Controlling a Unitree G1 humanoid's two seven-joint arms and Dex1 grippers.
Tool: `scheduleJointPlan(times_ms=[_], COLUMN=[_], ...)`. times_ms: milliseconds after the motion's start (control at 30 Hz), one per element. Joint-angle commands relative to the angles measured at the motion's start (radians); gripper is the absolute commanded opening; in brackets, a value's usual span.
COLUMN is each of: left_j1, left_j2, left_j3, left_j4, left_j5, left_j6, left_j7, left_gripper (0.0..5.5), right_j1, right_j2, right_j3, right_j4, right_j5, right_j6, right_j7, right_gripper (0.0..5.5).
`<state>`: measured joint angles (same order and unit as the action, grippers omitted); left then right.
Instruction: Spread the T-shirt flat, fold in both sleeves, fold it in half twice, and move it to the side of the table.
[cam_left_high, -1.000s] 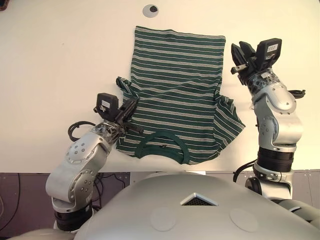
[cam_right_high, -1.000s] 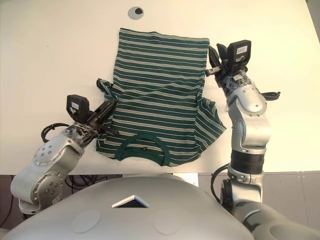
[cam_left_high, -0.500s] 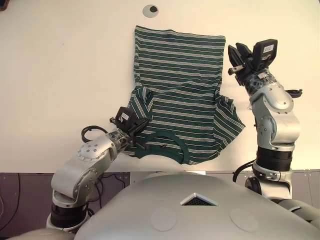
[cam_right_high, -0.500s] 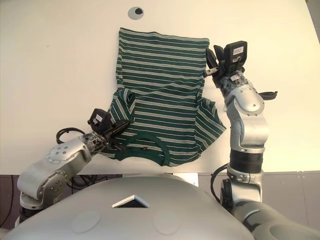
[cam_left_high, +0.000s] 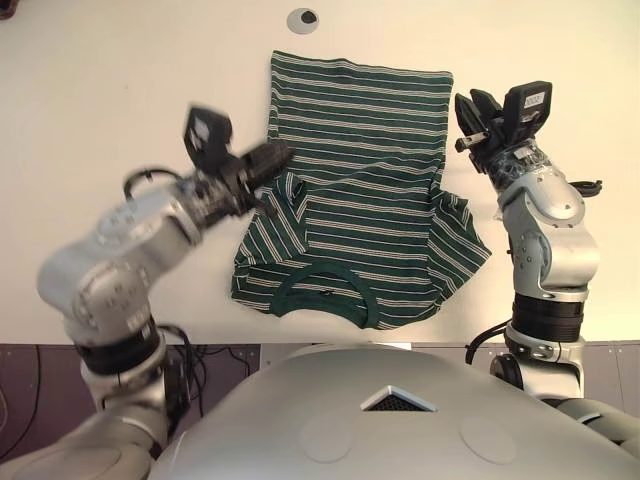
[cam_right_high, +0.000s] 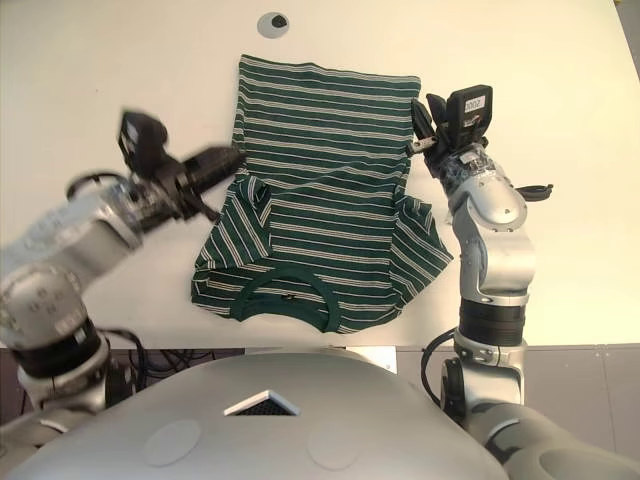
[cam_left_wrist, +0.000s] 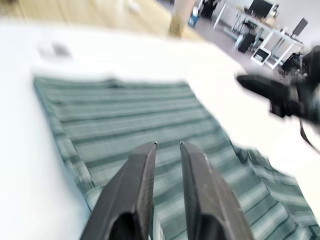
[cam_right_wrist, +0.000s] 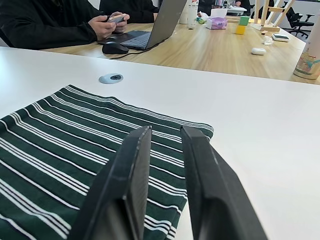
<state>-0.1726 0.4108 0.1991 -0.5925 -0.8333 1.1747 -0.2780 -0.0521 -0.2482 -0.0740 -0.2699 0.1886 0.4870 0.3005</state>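
White table (cam_left_high: 120, 60) holds the striped T-shirt (cam_left_high: 360, 150) flat at centre frame. The left gripper (cam_left_high: 278, 156) has released and risen to the shirt's left edge, fingers slightly apart and empty. The left sleeve (cam_left_high: 285, 195) now lies folded in. The right gripper (cam_left_high: 466, 120) waits at upper right, fingers slightly apart. The right sleeve (cam_left_high: 462, 245) is probably next.

the t-shirt (cam_left_high: 350, 190) lies on the table (cam_left_high: 120, 80), collar nearest the robot, hem toward the far edge. a round cable cap (cam_left_high: 301, 18) sits just beyond the hem's left corner. the left sleeve (cam_left_high: 275, 215) lies folded onto the body; the right sleeve (cam_left_high: 462, 245) sticks out sideways. the left gripper (cam_left_high: 278, 155) hangs at the shirt's left edge, the right gripper (cam_left_high: 468, 115) beside its right edge.
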Motion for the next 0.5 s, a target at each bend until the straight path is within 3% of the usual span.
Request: scheduleJointPlan(times_ms=[33,233,367,500], left_j1=[-0.156,-0.326,-0.452,-0.529], left_j2=[0.077,0.040,-0.032,-0.083], left_j3=[-0.201,-0.463,-0.485,-0.463], left_j4=[0.242,0.752,1.133,1.508], left_j5=[0.186,0.468,0.574,0.675], left_j6=[-0.129,-0.478,-0.716,-0.912], left_j7=[-0.091,-0.309,-0.399,-0.373], left_gripper=[0.84,0.84,0.84,0.84], right_j1=[-0.010,-0.030,-0.054,-0.097], right_j2=[0.004,0.006,0.001,-0.010], right_j3=[0.014,0.021,0.031,0.043], right_j4=[0.018,0.033,0.050,0.082], right_j5=[-0.002,0.001,0.002,0.004], right_j6=[-0.014,-0.027,-0.029,-0.028], right_j7=[0.000,-0.003,0.009,0.032], right_gripper=[1.05,1.05,1.05,1.05])
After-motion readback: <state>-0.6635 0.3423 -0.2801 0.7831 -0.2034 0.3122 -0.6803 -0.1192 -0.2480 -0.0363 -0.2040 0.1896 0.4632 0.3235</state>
